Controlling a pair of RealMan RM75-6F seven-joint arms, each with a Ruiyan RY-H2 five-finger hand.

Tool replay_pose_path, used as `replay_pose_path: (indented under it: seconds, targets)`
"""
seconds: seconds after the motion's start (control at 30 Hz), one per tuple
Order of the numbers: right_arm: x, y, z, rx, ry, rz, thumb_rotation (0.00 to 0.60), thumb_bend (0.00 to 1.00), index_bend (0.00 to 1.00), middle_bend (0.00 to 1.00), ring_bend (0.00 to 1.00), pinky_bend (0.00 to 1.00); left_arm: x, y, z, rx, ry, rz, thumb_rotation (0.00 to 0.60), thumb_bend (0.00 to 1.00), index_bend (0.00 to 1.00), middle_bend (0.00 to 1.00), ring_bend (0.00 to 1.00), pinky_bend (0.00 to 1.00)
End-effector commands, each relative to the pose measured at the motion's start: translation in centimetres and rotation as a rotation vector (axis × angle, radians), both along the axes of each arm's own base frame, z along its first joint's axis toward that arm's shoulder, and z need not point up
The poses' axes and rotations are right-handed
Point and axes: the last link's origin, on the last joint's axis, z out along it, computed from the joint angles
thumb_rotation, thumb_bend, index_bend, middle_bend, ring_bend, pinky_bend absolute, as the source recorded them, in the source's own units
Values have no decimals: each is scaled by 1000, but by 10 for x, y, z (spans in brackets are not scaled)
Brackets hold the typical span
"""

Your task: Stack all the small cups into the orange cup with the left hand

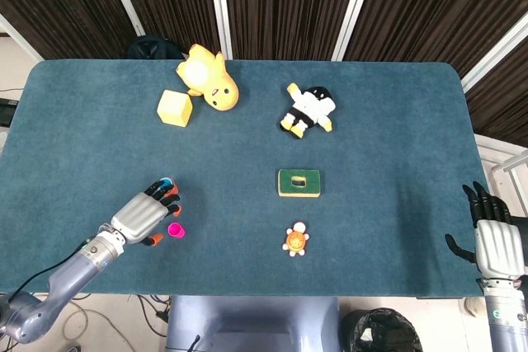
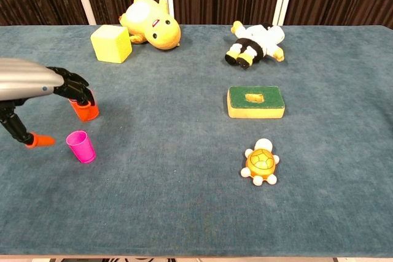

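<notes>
The orange cup (image 2: 88, 112) stands at the left of the table, with a blue cup nested in it whose rim (image 1: 166, 180) just shows past my fingers in the head view. A pink cup (image 2: 81, 146) stands upright alone a little nearer the front edge, also seen from above (image 1: 176, 230). My left hand (image 1: 144, 214) hovers beside both cups with fingers spread and holds nothing; its fingertips (image 2: 75, 92) overlap the orange cup, and its thumb hangs left of the pink cup. My right hand (image 1: 495, 241) stays off the table's right edge, fingers apart and empty.
A yellow block (image 1: 175, 108) and a yellow plush duck (image 1: 210, 80) lie at the back left. A black-and-white plush (image 1: 308, 109) lies at the back middle, with a green sponge (image 1: 299, 182) and a toy turtle (image 1: 295, 239) in front of it.
</notes>
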Motion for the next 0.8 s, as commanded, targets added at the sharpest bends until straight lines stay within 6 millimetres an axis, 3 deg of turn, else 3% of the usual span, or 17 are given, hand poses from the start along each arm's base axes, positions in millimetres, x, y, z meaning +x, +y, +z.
replay_pose_path:
  seconds: [0.03, 0.8]
  targets:
    - [0, 0, 1, -3, -1, -1, 600, 317, 69, 27, 110, 110, -2, 0, -4, -4, 4, -5, 600, 260, 359, 167, 0, 8]
    - [-1, -1, 2, -7, -9, -6, 600, 317, 69, 28, 110, 111, 5, 0, -22, -13, -16, -32, 600, 347, 452, 194, 0, 9]
